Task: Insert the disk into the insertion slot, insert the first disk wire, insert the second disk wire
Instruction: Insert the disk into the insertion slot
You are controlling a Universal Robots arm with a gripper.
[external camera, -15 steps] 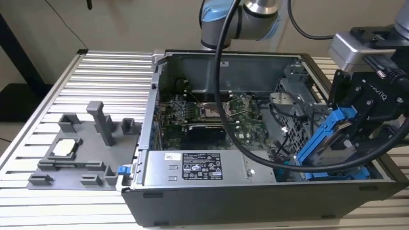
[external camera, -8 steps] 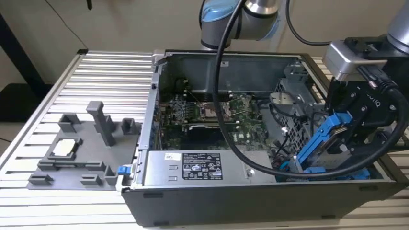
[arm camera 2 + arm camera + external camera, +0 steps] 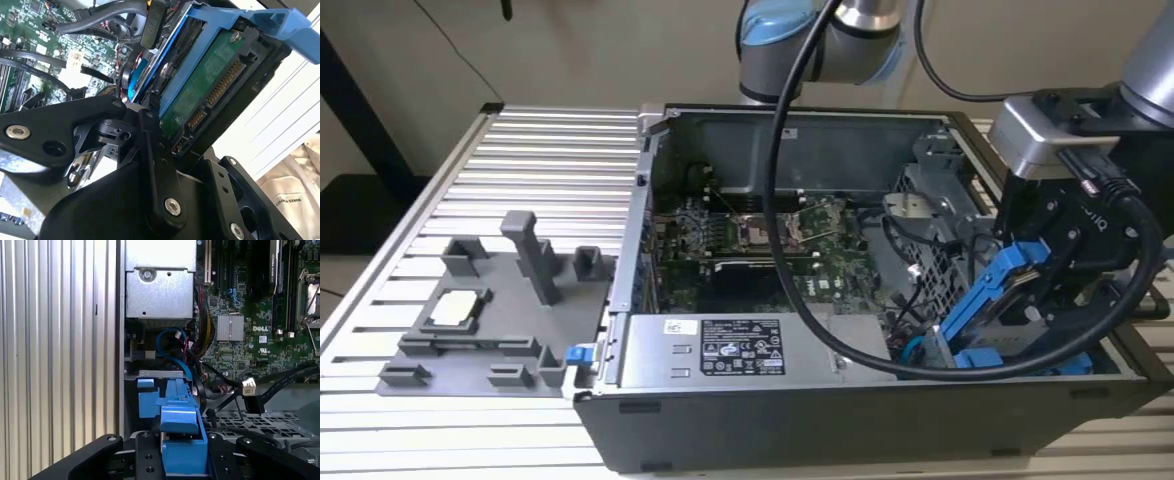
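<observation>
**DISK HELD AT THE DRIVE BAY**

The gripper (image 3: 182,456) is closed on the disk (image 3: 178,415). In both wrist views the blue carrier frame is clamped between the black fingers (image 3: 146,456). In the second wrist view, the green circuit board and the row of connector contacts on the disk's underside are exposed.

In the exterior view, the held disk is located at 3 o'clock from the centre of the open computer case (image 3: 720,420). It is tilted, with its upper end toward 1 o'clock and its lower end toward 7 o'clock. It is not laid flat in the insertion slot (image 3: 927,235), whose perforated grey wall stands just beside it at 9 o'clock. The lower end is near the slot's blue tabs (image 3: 987,357); contact there cannot be determined.

In the first wrist view, a black cable with a white label and a black plug (image 3: 248,386) lies loose over the perforated metal, apart from the disk.

Further out in the exterior view, the motherboard (image 3: 761,240) occupies the case floor, and the silver power-supply box (image 3: 720,350) is mounted at 6 o'clock. A grey fixture tray (image 3: 494,320) rests on the slatted table (image 3: 547,150) at 9 o'clock from the case.
</observation>
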